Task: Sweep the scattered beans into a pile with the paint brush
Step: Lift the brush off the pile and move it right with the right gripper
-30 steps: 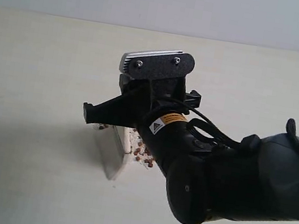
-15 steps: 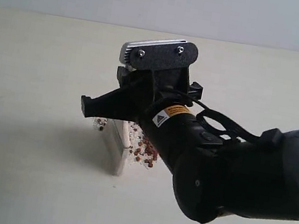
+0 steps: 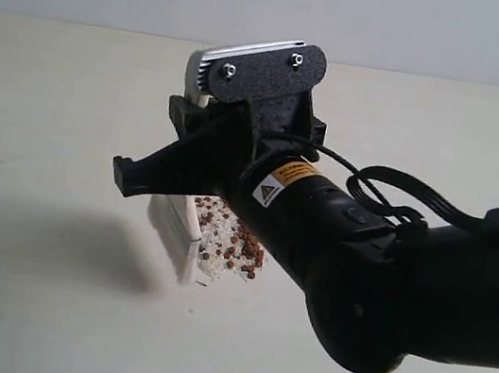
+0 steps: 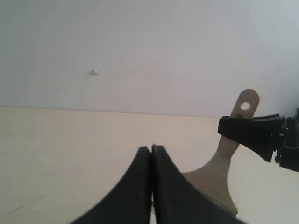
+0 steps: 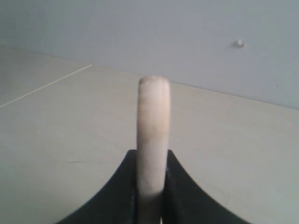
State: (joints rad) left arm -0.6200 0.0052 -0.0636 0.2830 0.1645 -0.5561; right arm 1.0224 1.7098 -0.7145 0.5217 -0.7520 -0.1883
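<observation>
- Right hand [image 5: 151, 155]: it's clamped narrow on the paint brush [image 5: 153, 116], with a black finger on each flat side of the handle. The handle's rounded cream end sticks up past the fingertips.
- Left hand [image 4: 151, 150]: its two dark fingers are pressed flat together with nothing between them. It sits off to the side above the tabletop [image 3: 51, 115].
- The left wrist view shows the brush side-on. The handle is pale wood with a round hole near the tip, and it flares out wide lower down. The right hand's black clamp crosses it just below the hole.
- In the exterior view the brush hangs bristle-end down under the right hand. You can see a wide, flat, off-white slab of bristles, tilted a bit, and the low edge looks like it's a little above the tabletop. I can't make out the ferrule or any stamp from here.
- The beans [image 3: 238, 242] are tiny reddish-brown round things, bunched in a tight patch just beside the bristles, on the arm's side of them. Whitish crumbs [image 3: 212, 240] are mixed in with them.
- The big black arm [image 3: 405, 289] covers part of that patch, so I can't tell how far it runs.
- Beyond that there's just light beige tabletop, with a pale wall [image 3: 355, 13] behind it.
</observation>
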